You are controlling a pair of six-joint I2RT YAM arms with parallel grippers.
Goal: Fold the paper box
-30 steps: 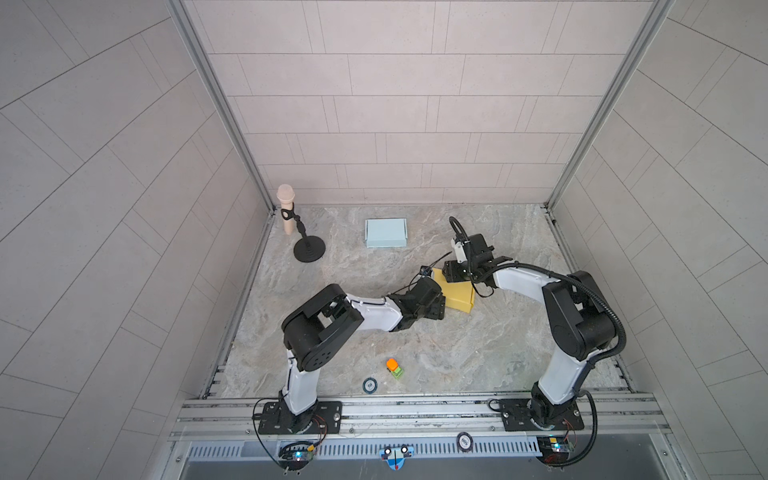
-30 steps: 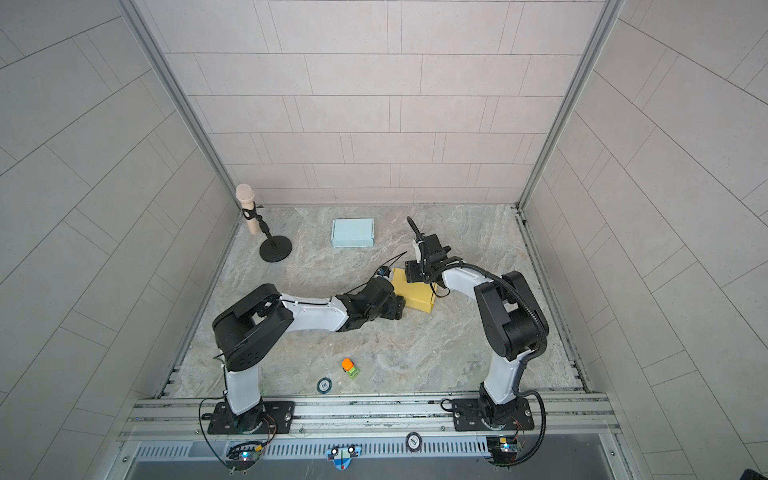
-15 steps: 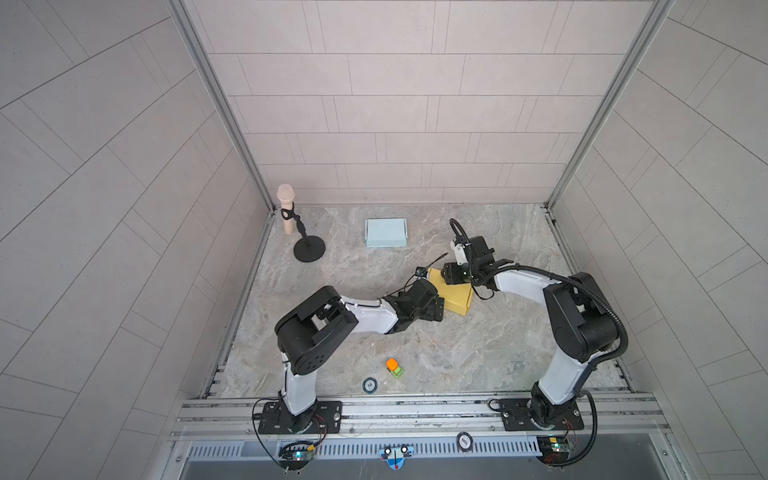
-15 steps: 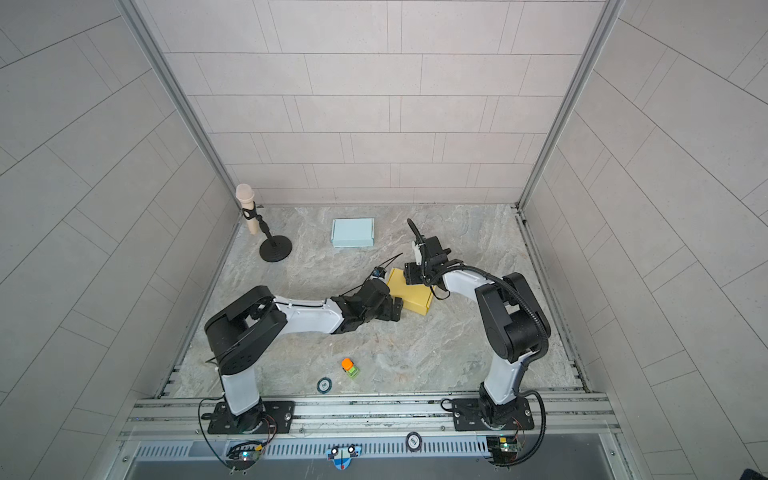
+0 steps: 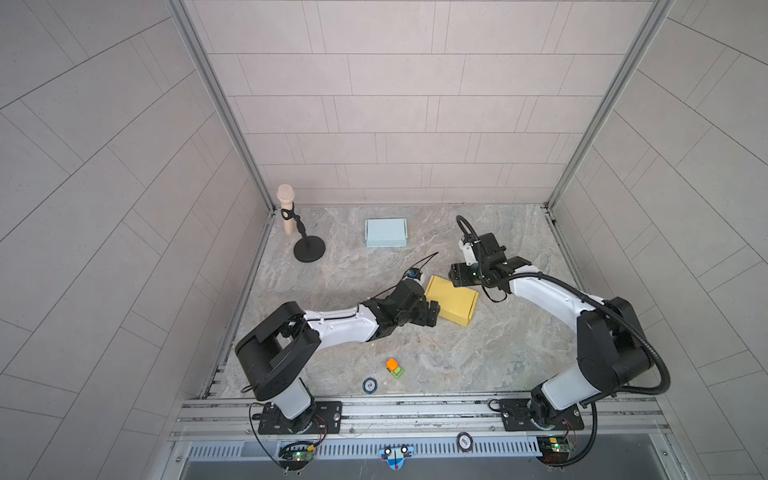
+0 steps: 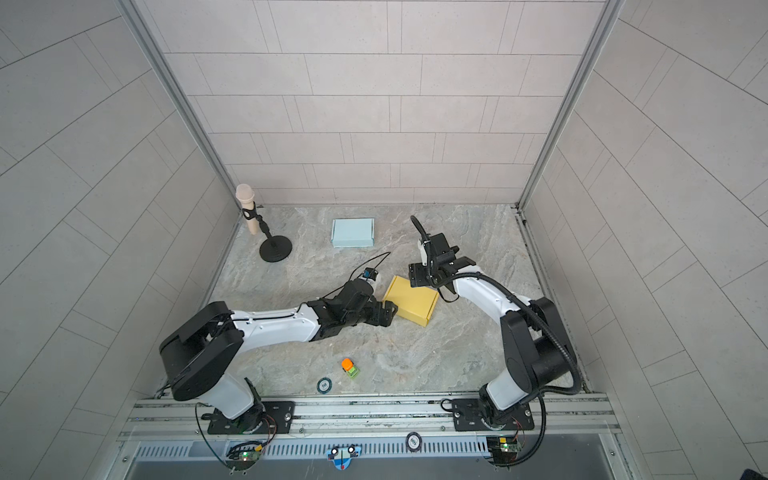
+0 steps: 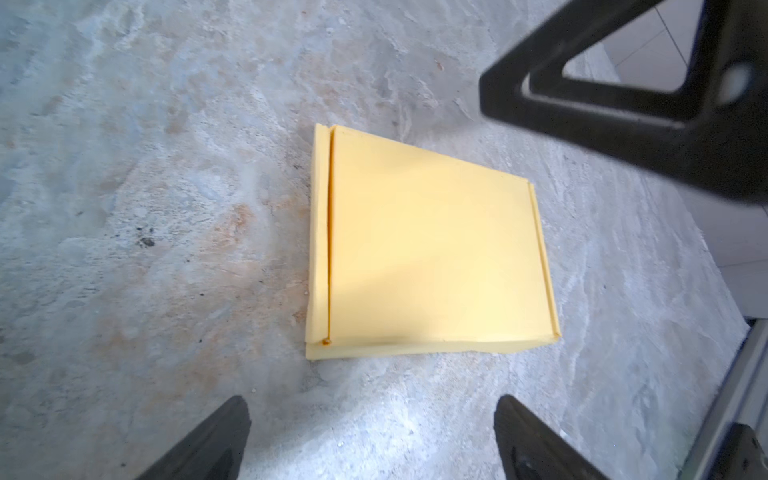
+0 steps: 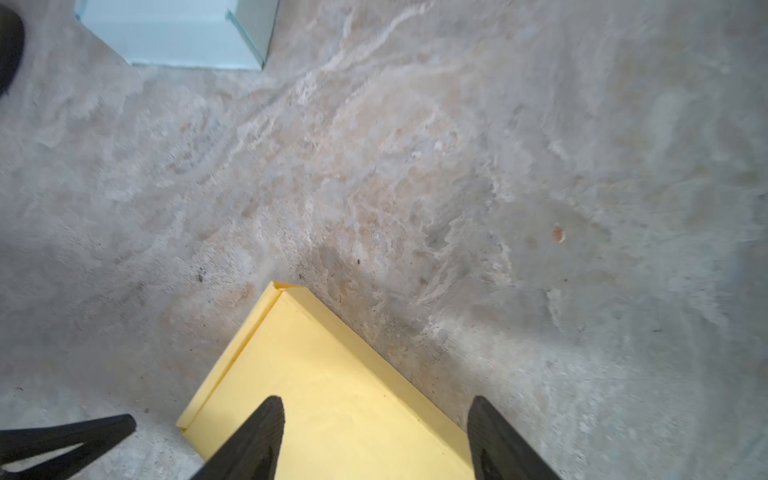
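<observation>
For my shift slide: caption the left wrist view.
Folded yellow paper box flat on the table, open left gripper short of it.

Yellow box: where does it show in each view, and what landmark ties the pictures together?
Top view: yellow box mid-table, on the near side of the blue box.
Top view: yellow box mid-table, same spot.
Left wrist: whole yellow box, middle of the picture.
Right wrist: a large part with two corners, at the bottom of the picture.
Shared landmark: the blue box, in every view except the left wrist.
</observation>
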